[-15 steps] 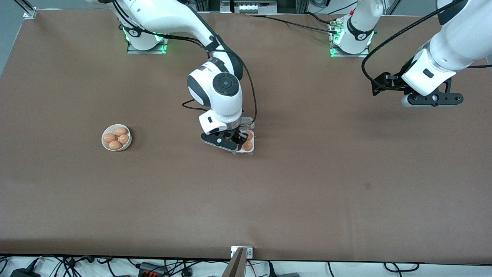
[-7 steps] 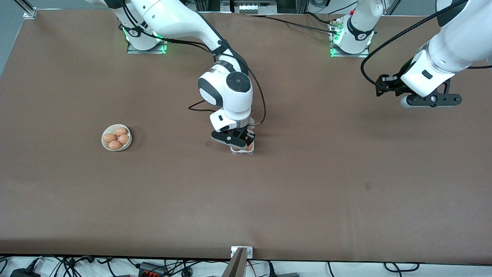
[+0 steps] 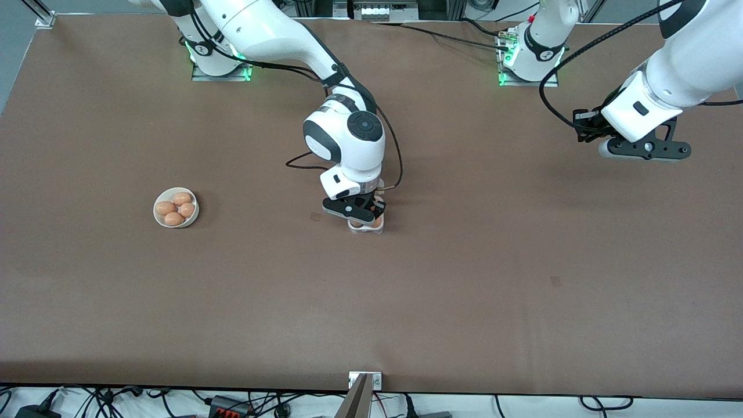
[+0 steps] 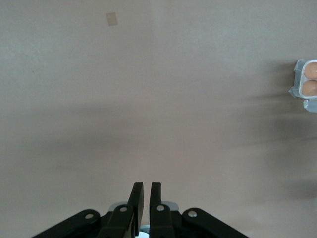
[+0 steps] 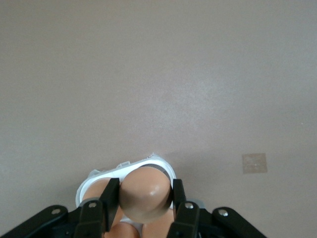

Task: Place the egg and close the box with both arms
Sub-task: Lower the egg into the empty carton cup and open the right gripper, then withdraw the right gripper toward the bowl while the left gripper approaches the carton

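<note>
1. Holding the egg (image 5: pixel 145 193) between its fingers (image 5: pixel 110 198), the right claw (image 3: pixel 355 212) hangs directly over the box (image 3: pixel 367 226) near the middle of the surface (image 3: pixel 464 278).
2. The relation that matters: seen from the right wrist, the egg sits straight above the box's white rim (image 5: pixel 99 176), with at least three more eggs (image 5: pixel 96 191) already seated in cells beside and below it. So the free cell lies straight down from the claw, not off to any side.
3. The egg's long axis appears to run along the fingers, roughly upright, which suits a round cell; a short descent and a release look like all that remains of this step.
4. From the front, the claw hides most of the box; only its edge nearest the camera and a bit of an egg (image 3: pixel 377 221) show, so I cannot tell how many cells are filled or how the lid lies.
5. The left claw (image 3: pixel 641 150) waits in the air over bare surface toward the left arm's end, its fingers (image 4: pixel 137 194) drawn almost together and gripping nothing. Its wrist view catches the box (image 4: pixel 304 85) only at the frame's edge.
6. The right arm is therefore at the box, the left well apart; closing the lid with both would call for the left to travel in.
7. A bowl (image 3: pixel 176 208) with four eggs stands toward the right arm's end, well apart from the box.
</note>
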`<state>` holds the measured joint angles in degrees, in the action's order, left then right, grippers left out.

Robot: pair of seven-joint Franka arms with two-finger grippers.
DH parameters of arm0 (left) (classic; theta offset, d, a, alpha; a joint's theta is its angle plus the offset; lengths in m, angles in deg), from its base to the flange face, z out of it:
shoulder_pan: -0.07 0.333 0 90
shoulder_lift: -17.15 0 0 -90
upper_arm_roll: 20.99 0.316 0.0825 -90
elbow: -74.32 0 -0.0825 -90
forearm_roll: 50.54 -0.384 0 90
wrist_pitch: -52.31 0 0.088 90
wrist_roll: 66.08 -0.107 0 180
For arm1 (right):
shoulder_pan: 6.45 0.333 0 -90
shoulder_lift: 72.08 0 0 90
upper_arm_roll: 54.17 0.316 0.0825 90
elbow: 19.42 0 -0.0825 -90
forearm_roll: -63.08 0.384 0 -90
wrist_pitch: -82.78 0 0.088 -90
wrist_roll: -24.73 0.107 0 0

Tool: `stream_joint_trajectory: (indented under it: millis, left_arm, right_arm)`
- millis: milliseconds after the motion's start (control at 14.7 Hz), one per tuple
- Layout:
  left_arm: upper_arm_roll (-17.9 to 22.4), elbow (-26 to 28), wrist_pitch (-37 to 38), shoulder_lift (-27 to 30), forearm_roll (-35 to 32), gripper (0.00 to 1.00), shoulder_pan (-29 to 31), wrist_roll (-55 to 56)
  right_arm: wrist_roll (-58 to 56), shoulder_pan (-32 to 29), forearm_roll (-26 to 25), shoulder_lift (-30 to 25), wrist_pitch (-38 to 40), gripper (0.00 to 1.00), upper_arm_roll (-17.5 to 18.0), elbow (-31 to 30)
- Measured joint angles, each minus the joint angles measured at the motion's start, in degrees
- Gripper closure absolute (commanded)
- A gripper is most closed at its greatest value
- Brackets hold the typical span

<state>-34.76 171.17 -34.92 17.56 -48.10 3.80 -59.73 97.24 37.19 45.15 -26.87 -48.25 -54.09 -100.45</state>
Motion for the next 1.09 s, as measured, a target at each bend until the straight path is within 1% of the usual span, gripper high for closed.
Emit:
stream_joint_trajectory:
  millis: [136,273,341,409,477,545,1091]
  left_arm:
    - [0.00,-0.10,0.17,-0.01,0.00,0.99,0.00,-0.48]
    - [0.00,-0.10,0.28,-0.07,0.00,1.00,0.00,-0.63]
    - [0.00,-0.10,0.31,-0.11,0.00,1.00,0.00,-0.63]
    - [0.00,-0.10,0.33,-0.15,0.00,1.00,0.00,-0.63]
    - [0.00,-0.10,0.35,-0.15,0.00,1.00,0.00,-0.60]
    - [0.00,-0.10,0.36,-0.15,0.00,1.00,0.00,-0.51]
    - [-0.03,-0.10,0.75,-0.23,0.02,1.00,-0.02,-0.20]
  right_arm:
    - [0.04,0.02,-0.05,0.29,0.00,0.77,-0.01,0.00]
    - [0.05,0.02,-0.07,0.34,0.00,0.75,-0.06,0.00]
    - [0.06,0.02,-0.08,0.35,0.00,0.72,-0.07,0.00]
    - [0.06,0.02,-0.08,0.34,0.00,0.49,-0.08,0.00]
    - [0.07,0.02,-0.08,0.35,0.00,0.04,-0.08,0.00]
    - [0.07,0.03,-0.09,0.34,0.00,0.00,-0.08,0.00]
    - [0.03,-0.07,-0.41,0.21,-0.02,0.00,-0.69,0.32]
